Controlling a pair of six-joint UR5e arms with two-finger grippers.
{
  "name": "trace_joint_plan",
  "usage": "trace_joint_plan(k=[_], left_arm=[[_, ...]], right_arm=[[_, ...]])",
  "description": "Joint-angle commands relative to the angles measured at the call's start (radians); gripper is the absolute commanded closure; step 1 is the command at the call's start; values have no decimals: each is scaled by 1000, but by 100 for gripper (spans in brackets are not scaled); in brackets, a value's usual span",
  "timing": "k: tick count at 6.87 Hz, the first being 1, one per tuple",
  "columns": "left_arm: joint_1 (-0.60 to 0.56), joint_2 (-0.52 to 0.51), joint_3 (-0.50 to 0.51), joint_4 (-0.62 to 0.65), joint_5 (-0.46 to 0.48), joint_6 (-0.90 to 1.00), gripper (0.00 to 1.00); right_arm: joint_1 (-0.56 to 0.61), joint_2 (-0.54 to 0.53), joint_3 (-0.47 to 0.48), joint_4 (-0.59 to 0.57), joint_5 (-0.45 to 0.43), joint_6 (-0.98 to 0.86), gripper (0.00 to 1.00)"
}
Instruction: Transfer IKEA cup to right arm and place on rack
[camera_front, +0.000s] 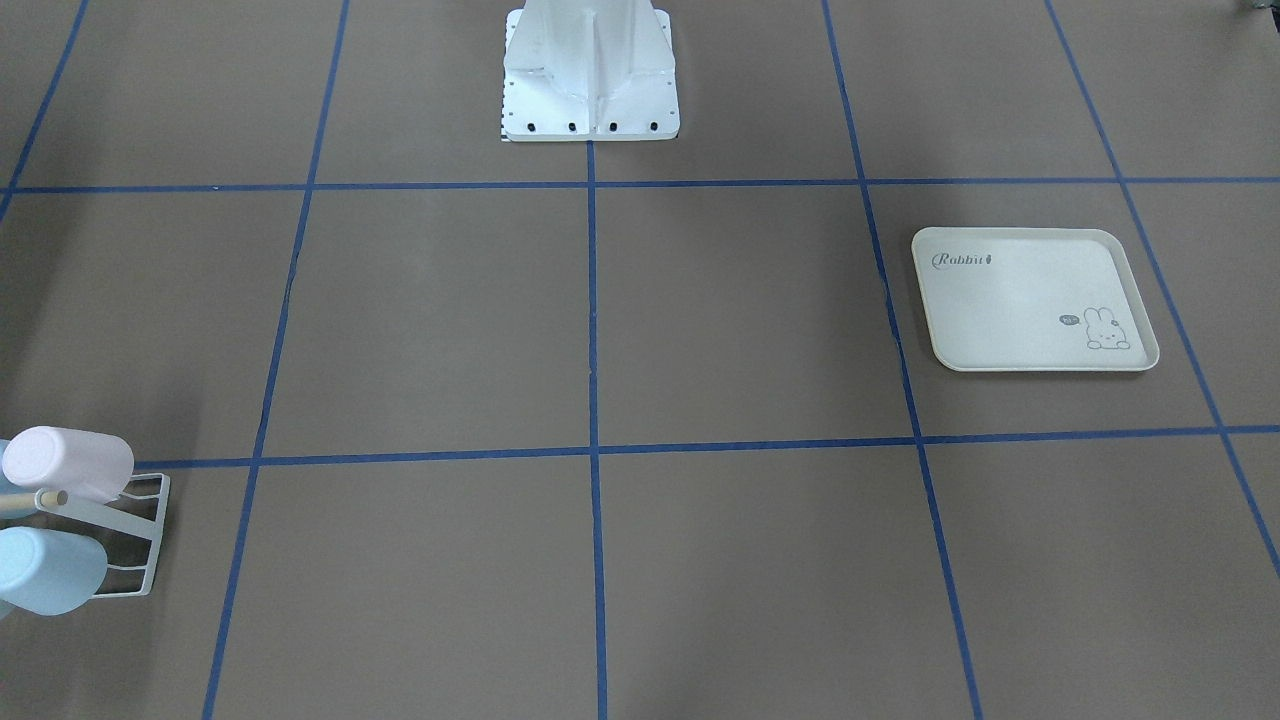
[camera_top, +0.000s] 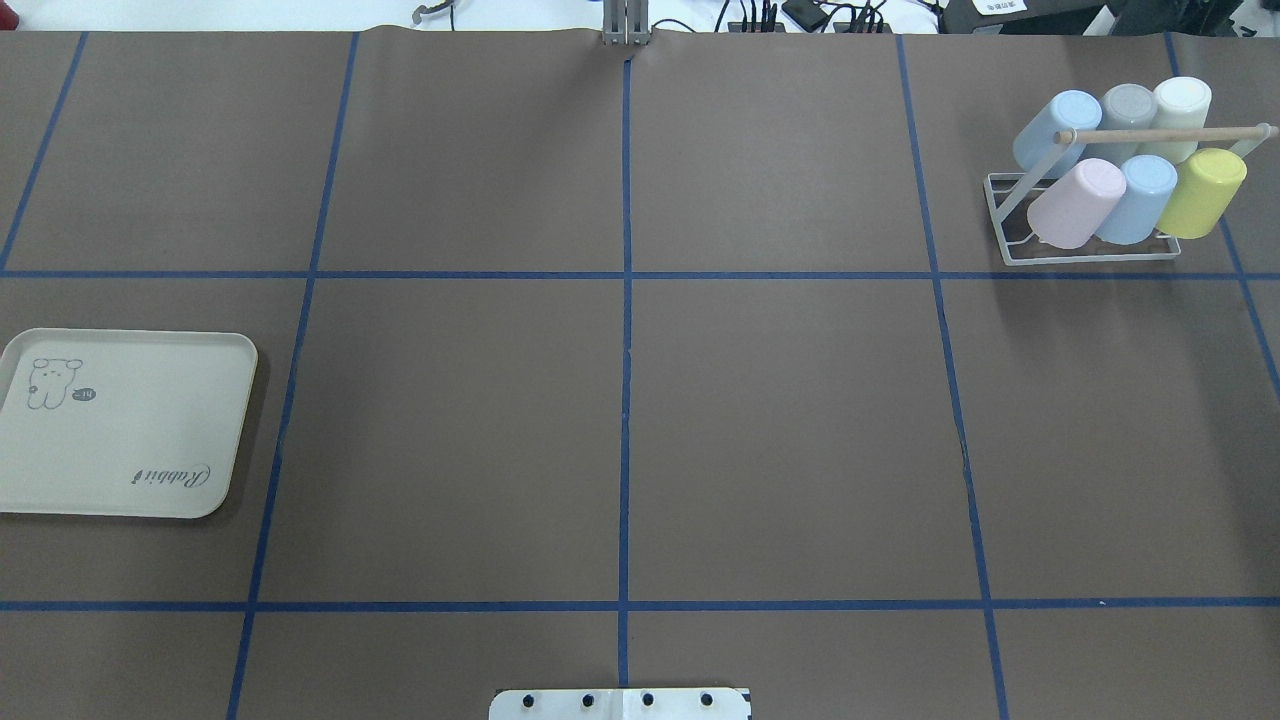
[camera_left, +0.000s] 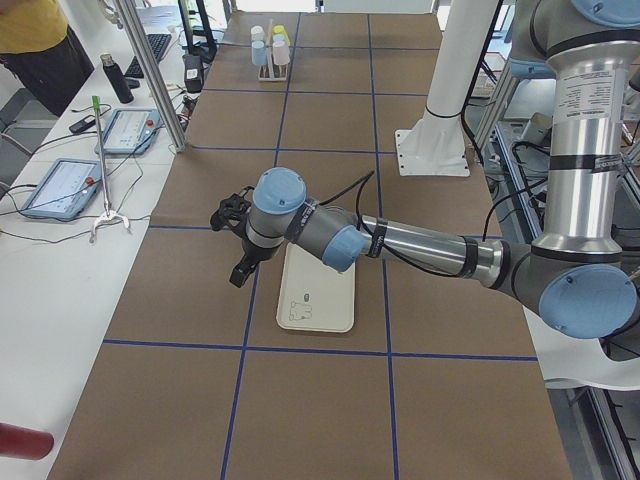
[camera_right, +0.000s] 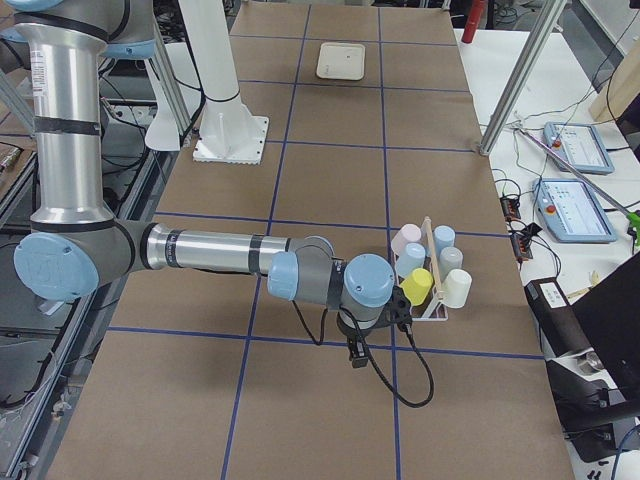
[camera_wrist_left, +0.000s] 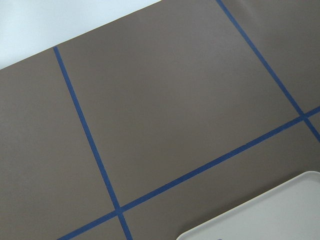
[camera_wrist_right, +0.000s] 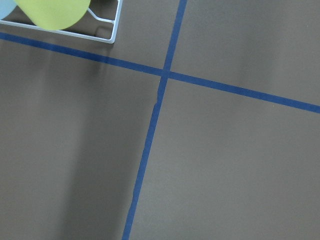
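Note:
The white wire rack (camera_top: 1090, 252) with its wooden rod stands at the far right of the table. It holds several cups, among them a pink cup (camera_top: 1075, 205), a blue one (camera_top: 1135, 200) and a yellow-green one (camera_top: 1205, 192). The rack also shows in the front view (camera_front: 140, 530) and the right side view (camera_right: 432, 300). My right gripper (camera_right: 357, 352) hangs near the rack's front; I cannot tell if it is open or shut. My left gripper (camera_left: 241, 270) hovers beside the tray; I cannot tell its state. Neither wrist view shows a held cup.
A cream rabbit tray (camera_top: 120, 430) lies on the left side of the table, bare, and its corner shows in the left wrist view (camera_wrist_left: 270, 215). The robot's base plate (camera_top: 620, 703) is at the near edge. Tablets and cables lie on the side benches (camera_left: 60, 185).

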Motion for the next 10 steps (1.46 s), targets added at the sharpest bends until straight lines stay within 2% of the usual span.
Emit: trace_joint_plan(k=[1, 5, 10], left_arm=[[3, -11, -4, 1, 1, -3, 0], [3, 36, 8, 1, 0, -6, 0], [5, 36, 22, 1, 0, -3, 0]], right_arm=[[1, -1, -4, 2, -4, -2, 0], [-5, -18, -13, 2, -7, -2, 0], [-8, -16, -8, 4, 1, -3, 0]])
